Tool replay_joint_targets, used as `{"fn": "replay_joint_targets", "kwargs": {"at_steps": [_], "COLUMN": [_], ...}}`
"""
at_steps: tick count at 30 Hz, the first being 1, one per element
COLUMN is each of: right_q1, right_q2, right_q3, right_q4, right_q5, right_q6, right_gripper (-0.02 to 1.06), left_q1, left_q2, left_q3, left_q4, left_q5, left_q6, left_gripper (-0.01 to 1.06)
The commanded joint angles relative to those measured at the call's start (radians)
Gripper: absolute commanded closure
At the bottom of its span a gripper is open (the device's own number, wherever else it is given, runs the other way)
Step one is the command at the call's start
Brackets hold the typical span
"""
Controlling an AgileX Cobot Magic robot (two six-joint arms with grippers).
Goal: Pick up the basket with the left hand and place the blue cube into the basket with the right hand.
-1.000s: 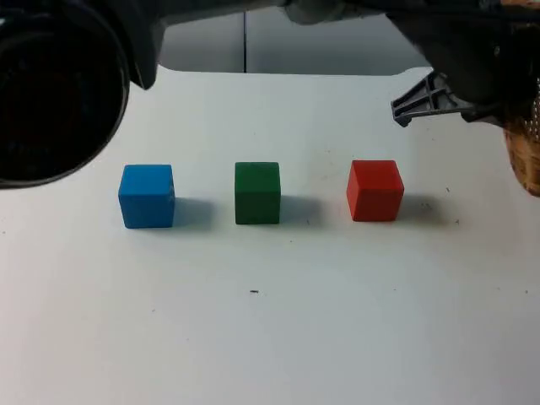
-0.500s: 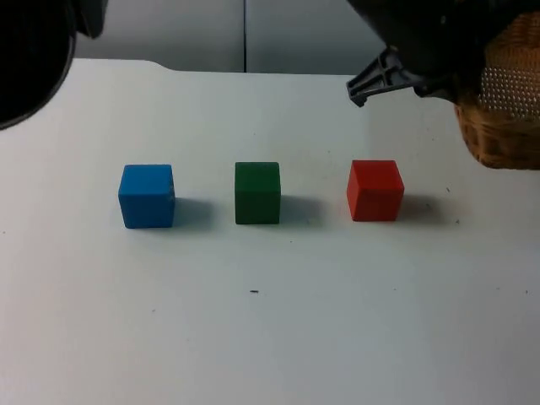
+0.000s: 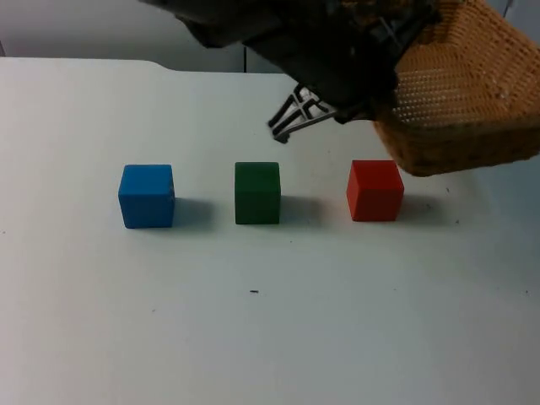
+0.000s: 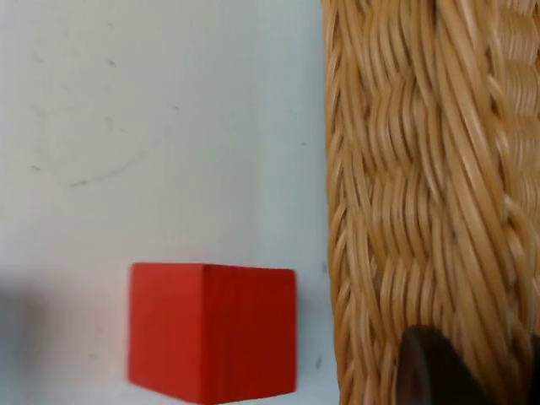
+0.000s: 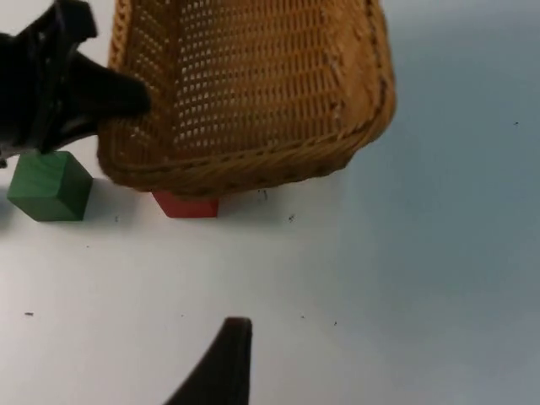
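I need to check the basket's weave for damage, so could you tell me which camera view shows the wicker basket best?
The right wrist view: the wicker basket appears nearly whole, with rim and mesh wall. The top view shows one end of it above the red cube; the left wrist view shows close-up weave.

Lighting: even, bright, no glare. Short soft shadows fall right of each cube on the table [image 3: 253,337]. Left wrist view slightly soft.

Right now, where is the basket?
In the top view the basket hangs off the table at the far right, held by the left gripper, just behind the red cube.
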State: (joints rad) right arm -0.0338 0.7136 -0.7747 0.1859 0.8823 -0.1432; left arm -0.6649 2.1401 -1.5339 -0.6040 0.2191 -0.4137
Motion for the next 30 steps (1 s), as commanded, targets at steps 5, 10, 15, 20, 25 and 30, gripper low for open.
{"fn": "replay_joint_targets", "kwargs": {"at_steps": [5,10,15,20,25,30], "right_q1": [-0.005,-0.005,-0.005,-0.005,-0.005,-0.005], "right_q2": [0.001,0.001,0.001,0.001,0.022,0.102], "right_q3": [-0.007,-0.007,-0.007,-0.007,-0.007,-0.007], "right_q4": [0.014,0.061,0.079,0.136,0.195,0.316], "right_q5": [-0.017,-0.037,-0.035,-0.057,-0.07,-0.07], "right_q6": [-0.007,-0.017,-0.051,-0.102,-0.157,-0.245], "right_gripper": [0.06,0.06,0.06,0.06,0.06,0.06], "left_q1": [0.078,0.143,0.225,0.322,0.407,0.477], "left_q2": [-0.222,-0.329,-0.435,-0.551,-0.635,-0.715], "left_q3": [0.167,0.282,0.438,0.593,0.647,0.653], "left_q4": [-0.014,-0.016,-0.052,-0.104,-0.108,-0.126], "left_q5": [-0.029,0.017,0.03,0.055,0.137,0.216], "left_q6": [0.155,0.231,0.288,0.4,0.463,0.525], "left_gripper": [1.05,1.05,1.05,1.05,1.05,1.05]}}
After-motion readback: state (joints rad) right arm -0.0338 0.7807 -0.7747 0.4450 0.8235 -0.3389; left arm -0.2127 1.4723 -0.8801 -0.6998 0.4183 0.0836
